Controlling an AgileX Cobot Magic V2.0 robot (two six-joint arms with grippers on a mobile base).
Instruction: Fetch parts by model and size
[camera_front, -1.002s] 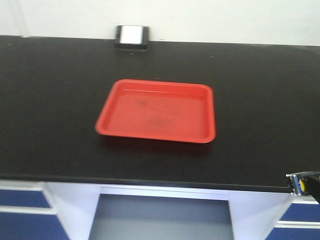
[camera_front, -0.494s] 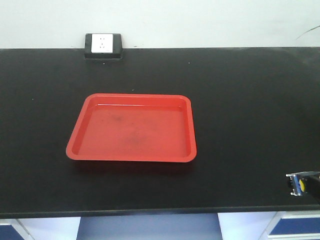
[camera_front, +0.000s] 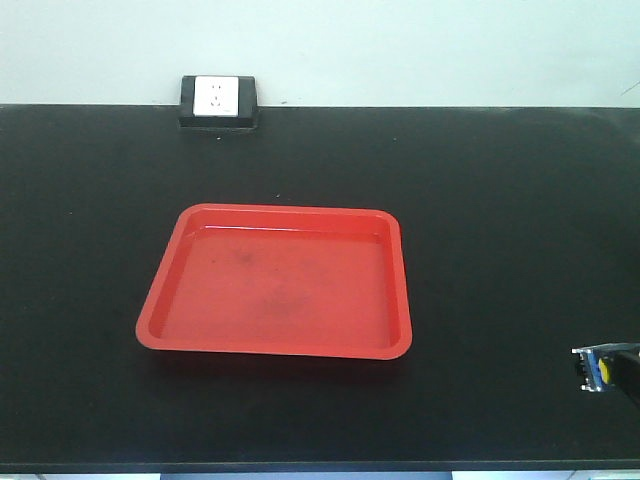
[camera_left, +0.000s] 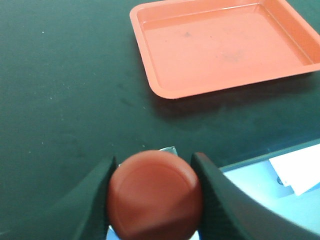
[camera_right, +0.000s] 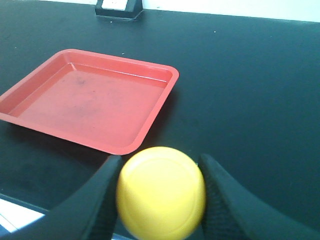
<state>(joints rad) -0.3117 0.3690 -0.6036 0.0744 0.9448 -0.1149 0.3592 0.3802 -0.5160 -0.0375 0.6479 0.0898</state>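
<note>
Though little beyond their caps shows, left hand (camera_left: 154, 161) pinches red switch (camera_left: 154, 202), right hand (camera_right: 160, 159) yellow switch (camera_right: 161, 195).

A black benchtop (camera_front: 500, 250) runs the full width of the front view, its far edge meeting a pale wall. A shallow red plastic tray (camera_front: 280, 285) with rounded corners lies flat on it, a little left of the surface's middle and about midway between the near and far edges. The tray's floor shows a few faint dark marks, possibly scuffs. At the far edge, left of centre, stands a black socket box (camera_front: 217, 101) with a white face, well apart from the tray.
</note>
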